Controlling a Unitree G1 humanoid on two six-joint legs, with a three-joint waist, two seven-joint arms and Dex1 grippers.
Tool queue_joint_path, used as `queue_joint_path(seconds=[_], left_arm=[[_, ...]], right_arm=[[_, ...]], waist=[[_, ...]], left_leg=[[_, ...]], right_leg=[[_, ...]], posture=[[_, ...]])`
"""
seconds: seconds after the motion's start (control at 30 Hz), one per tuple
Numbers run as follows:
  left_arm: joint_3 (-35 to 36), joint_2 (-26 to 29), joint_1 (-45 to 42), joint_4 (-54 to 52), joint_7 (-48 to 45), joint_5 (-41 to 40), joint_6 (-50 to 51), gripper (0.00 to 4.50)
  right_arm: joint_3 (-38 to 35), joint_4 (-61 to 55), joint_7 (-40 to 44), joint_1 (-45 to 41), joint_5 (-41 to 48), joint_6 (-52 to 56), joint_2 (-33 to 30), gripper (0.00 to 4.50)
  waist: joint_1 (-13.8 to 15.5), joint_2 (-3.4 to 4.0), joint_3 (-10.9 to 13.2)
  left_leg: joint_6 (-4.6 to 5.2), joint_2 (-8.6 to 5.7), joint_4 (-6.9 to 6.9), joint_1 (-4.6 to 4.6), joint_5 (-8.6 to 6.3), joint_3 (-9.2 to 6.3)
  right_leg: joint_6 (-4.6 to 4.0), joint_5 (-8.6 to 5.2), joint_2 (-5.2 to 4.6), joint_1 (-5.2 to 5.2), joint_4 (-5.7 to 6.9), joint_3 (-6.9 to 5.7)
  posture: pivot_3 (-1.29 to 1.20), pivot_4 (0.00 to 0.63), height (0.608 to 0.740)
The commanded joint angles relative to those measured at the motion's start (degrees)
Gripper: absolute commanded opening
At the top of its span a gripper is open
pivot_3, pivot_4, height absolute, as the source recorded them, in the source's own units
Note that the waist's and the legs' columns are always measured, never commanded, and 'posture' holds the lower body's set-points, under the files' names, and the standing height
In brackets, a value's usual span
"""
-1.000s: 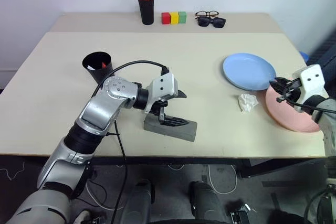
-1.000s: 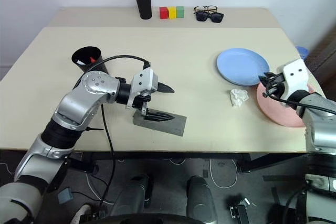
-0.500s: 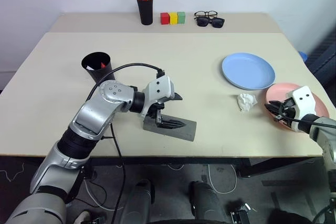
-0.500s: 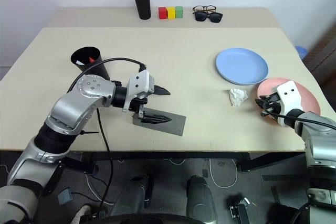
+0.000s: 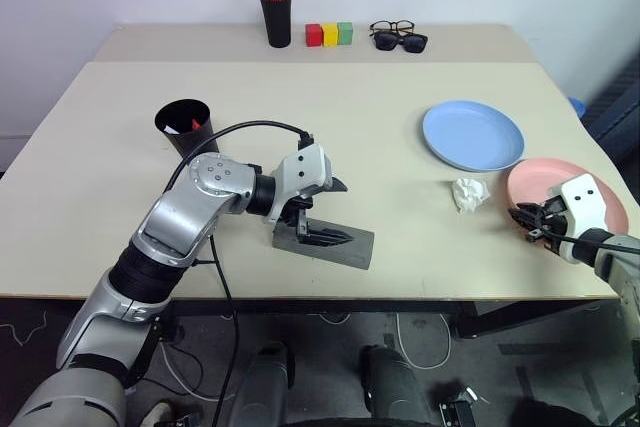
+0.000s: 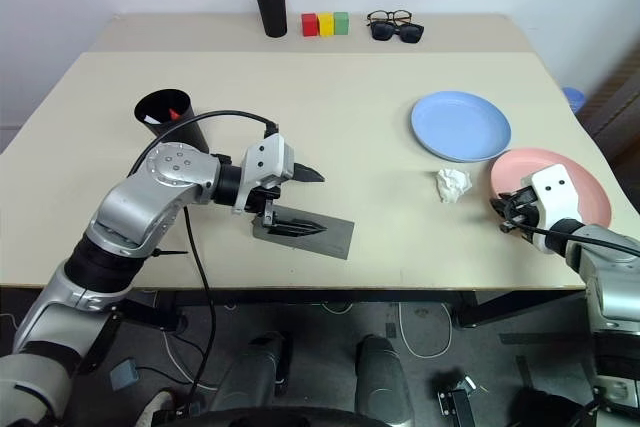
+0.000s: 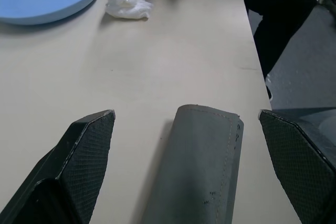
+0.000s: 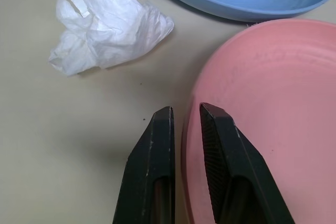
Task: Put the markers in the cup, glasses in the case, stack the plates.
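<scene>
Your right gripper (image 8: 185,124) is at the pink plate's (image 5: 560,187) left rim, fingers nearly closed, likely to lift it onto the blue plate (image 5: 473,134) just beside. Your left gripper (image 7: 189,145) hangs wide open over the case (image 5: 324,240), empty.

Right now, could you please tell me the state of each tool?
Left tool: open, empty, fingers either side of the grey case.
Right tool: nearly closed, empty, at the rim of the pink plate.
</scene>
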Motion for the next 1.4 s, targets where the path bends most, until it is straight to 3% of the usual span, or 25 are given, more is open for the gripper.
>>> queue_joint_path(seconds=[0.03,0.2,0.23,0.27,0.7,0.93,1.4], left_arm=[[0.8,0.6,-0.3,-2.2,0.0,-1.0,0.2,4.5],[0.9,0.9,-0.1,-2.7,0.6,-1.3,0.8,4.5],[0.9,1.0,0.0,-2.9,0.7,-1.3,0.9,4.5],[0.9,1.0,0.0,-3.0,0.8,-1.3,1.0,4.5],[0.7,1.4,0.6,-3.6,1.9,-1.8,1.5,4.5],[1.0,0.8,0.9,-3.7,2.9,-2.1,1.6,4.5],[4.0,2.4,4.6,-9.9,9.0,-3.5,7.0,4.5]], right_arm=[[-0.1,-1.0,-0.4,-1.0,-0.1,-0.5,-0.2,0.77],[1.4,1.2,-0.5,-2.6,-1.2,-1.6,-0.2,0.77],[1.7,1.9,-0.8,-3.1,-1.7,-2.0,-0.3,0.2],[2.0,2.5,-1.0,-3.5,-2.0,-2.3,-0.3,0.04],[2.1,5.0,-4.8,-5.9,-6.4,-7.7,-1.1,0.04],[4.7,12.7,-6.4,-18.4,-8.8,-18.0,-0.4,0.04],[18.2,46.1,1.2,-43.6,-15.8,-37.0,8.2,0.04]], waist=[[0.0,0.0,0.0],[0.0,0.0,0.0],[-0.1,0.0,0.0],[-0.1,-0.01,0.0],[0.0,-0.02,0.0],[-0.4,0.05,0.1],[-0.5,0.08,0.1]], left_leg=[[0.0,0.0,0.0,0.0,0.0,0.0],[0.0,0.0,0.0,0.0,0.0,0.0],[0.0,0.0,0.01,0.0,0.0,0.0],[0.0,0.0,0.01,0.0,0.0,0.0],[0.0,0.0,-0.01,-0.01,0.0,0.0],[0.0,0.01,-0.02,0.02,0.0,0.03],[0.0,-0.01,-0.14,-0.01,0.0,0.03]], right_leg=[[0.0,0.0,0.0,0.0,0.0,0.0],[0.0,0.0,0.0,0.0,0.0,0.0],[0.0,0.0,0.0,0.0,0.0,0.0],[0.0,0.0,0.0,0.0,0.0,0.0],[-0.01,0.01,0.0,-0.01,-0.02,0.0],[0.0,0.01,0.0,-0.05,0.0,0.01],[0.01,0.02,0.01,-0.07,-0.05,0.03]], posture=[[0.0,0.15,0.74],[0.0,0.15,0.74],[0.0,0.15,0.74],[0.0,0.15,0.74],[0.0,0.15,0.74],[0.0,0.15,0.74],[0.0,0.15,0.74]])
